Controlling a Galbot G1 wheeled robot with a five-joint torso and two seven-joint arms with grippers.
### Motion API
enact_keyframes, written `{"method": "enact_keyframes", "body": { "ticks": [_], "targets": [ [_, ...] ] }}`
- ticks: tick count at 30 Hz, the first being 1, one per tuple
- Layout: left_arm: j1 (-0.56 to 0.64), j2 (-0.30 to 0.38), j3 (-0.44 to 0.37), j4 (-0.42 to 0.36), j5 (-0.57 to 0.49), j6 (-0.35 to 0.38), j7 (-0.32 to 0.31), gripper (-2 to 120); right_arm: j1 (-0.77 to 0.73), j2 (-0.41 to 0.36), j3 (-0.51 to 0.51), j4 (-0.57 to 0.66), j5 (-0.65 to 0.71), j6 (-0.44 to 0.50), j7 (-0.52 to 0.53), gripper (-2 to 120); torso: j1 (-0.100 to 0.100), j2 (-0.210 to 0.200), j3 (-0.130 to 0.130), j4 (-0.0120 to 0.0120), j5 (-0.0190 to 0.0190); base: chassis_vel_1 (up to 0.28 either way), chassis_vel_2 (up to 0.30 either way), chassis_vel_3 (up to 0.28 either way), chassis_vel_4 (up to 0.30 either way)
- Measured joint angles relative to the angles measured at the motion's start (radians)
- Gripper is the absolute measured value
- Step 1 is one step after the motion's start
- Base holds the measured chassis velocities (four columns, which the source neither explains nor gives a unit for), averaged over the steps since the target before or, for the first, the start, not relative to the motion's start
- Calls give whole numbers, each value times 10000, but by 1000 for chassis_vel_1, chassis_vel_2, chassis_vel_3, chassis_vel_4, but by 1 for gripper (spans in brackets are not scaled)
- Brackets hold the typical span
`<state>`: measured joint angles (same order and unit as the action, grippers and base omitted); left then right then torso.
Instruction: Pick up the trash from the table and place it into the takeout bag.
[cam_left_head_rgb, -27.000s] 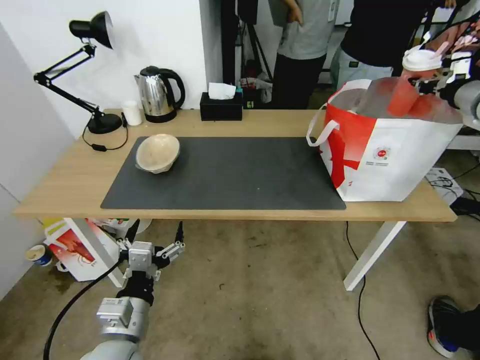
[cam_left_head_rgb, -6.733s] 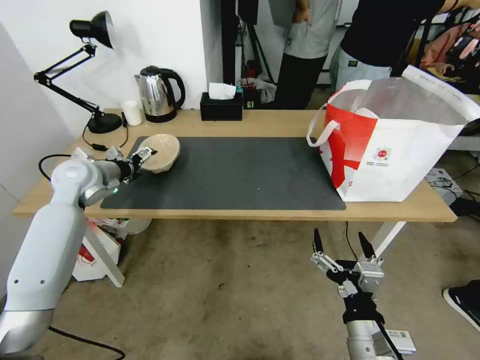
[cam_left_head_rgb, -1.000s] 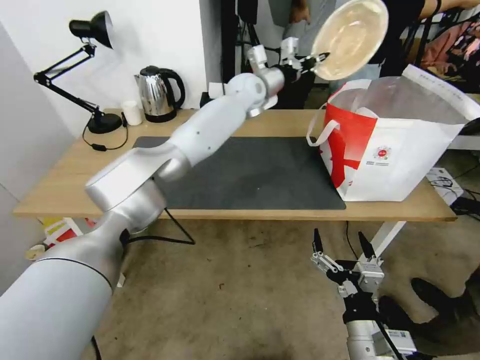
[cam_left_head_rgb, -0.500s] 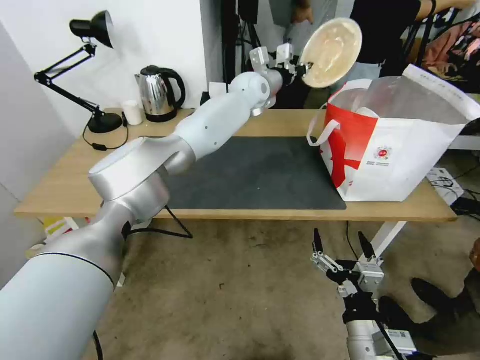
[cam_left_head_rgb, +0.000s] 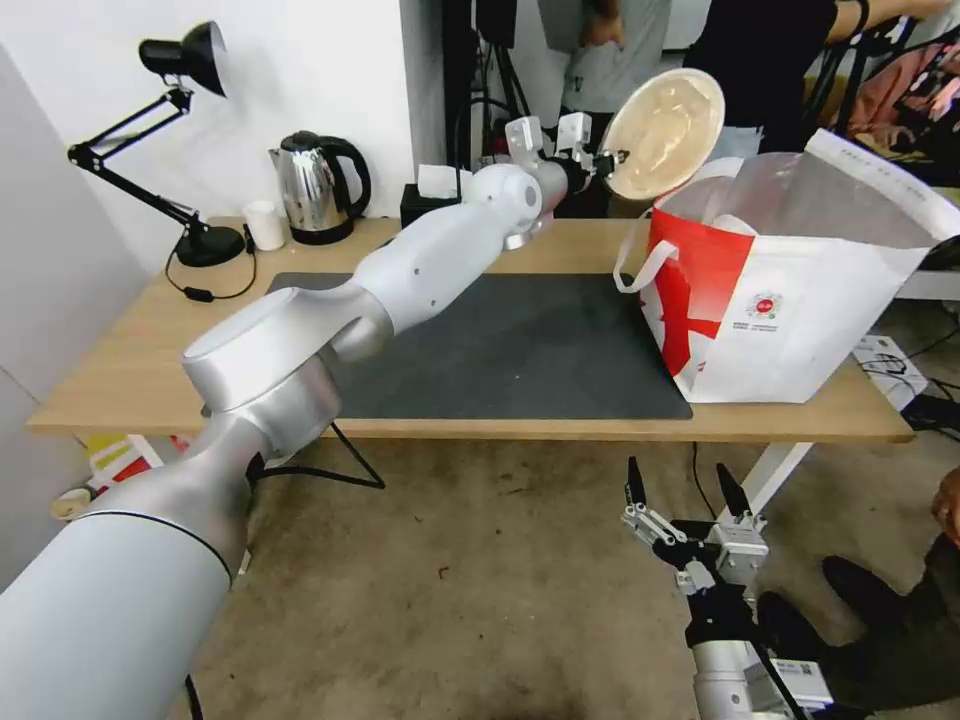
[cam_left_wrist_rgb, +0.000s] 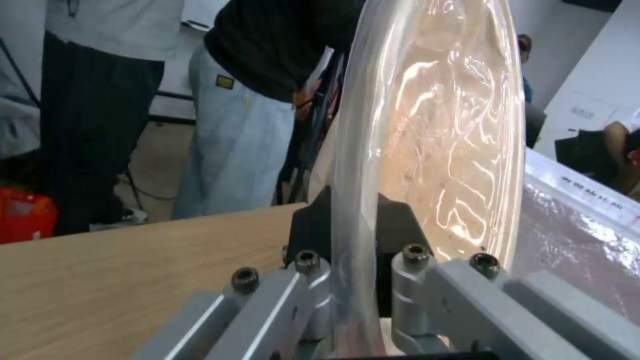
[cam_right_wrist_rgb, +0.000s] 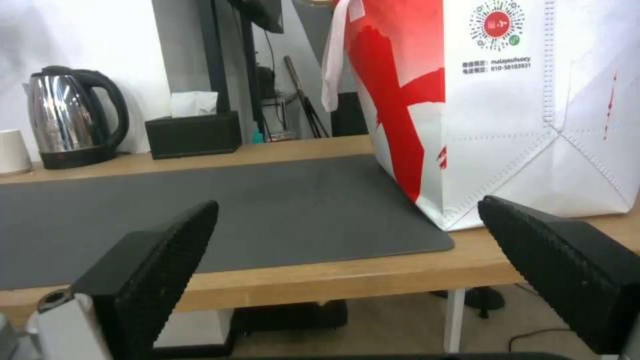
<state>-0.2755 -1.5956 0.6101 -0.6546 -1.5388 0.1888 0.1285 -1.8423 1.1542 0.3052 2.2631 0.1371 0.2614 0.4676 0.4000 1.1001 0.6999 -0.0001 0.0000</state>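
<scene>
My left gripper (cam_left_head_rgb: 607, 158) clamps the beige fibre bowl (cam_left_head_rgb: 663, 118) by its rim, tilted on edge, just left of the takeout bag (cam_left_head_rgb: 790, 290) mouth.

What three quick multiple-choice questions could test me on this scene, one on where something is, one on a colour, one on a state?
1. Where is the beige fibre bowl?
A. Flat on the grey mat
B. In the air beside the takeout bag's open top
C. On the floor

2. What colours is the takeout bag?
A. Red and white
B. Blue and yellow
C. All black

3. How is the right end effector?
A. Shut on a cup
B. Shut on the kettle
C. Open, holding nothing

Answers:
1 B: the left end effector grips the bowl's rim and holds it tilted on edge, above the table, next to the bag's opening.
2 A: red panels on white cloth.
3 C: its fingers stand spread apart, low in front of the table.
</scene>
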Motion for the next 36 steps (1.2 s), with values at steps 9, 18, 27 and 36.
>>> {"method": "enact_keyframes", "body": {
  "ticks": [9, 18, 27, 36],
  "targets": [
    [51, 12, -222, 7, 228, 45, 169, 4, 0, 0, 0, 0, 0, 0, 0, 100, -1, 0, 0, 0, 0, 0, 0, 0, 0],
    [296, 17, -435, -149, 527, 65, 277, 4, 0, 0, 0, 0, 0, 0, 0, 100, 0, 0, 0, 1, 0, 0, 0, 0, 0],
    [427, 13, -632, -443, 526, 139, 813, 4, 0, 0, 0, 0, 1, 0, 0, 100, -1, -1, 0, 0, 0, 0, 0, 0, 0],
    [579, 13, -777, -594, 323, 107, 1345, 4, 0, 0, 0, 0, 0, 0, 0, 100, 0, -1, 1, 1, 0, 0, 0, 0, 0]
  ]
}}
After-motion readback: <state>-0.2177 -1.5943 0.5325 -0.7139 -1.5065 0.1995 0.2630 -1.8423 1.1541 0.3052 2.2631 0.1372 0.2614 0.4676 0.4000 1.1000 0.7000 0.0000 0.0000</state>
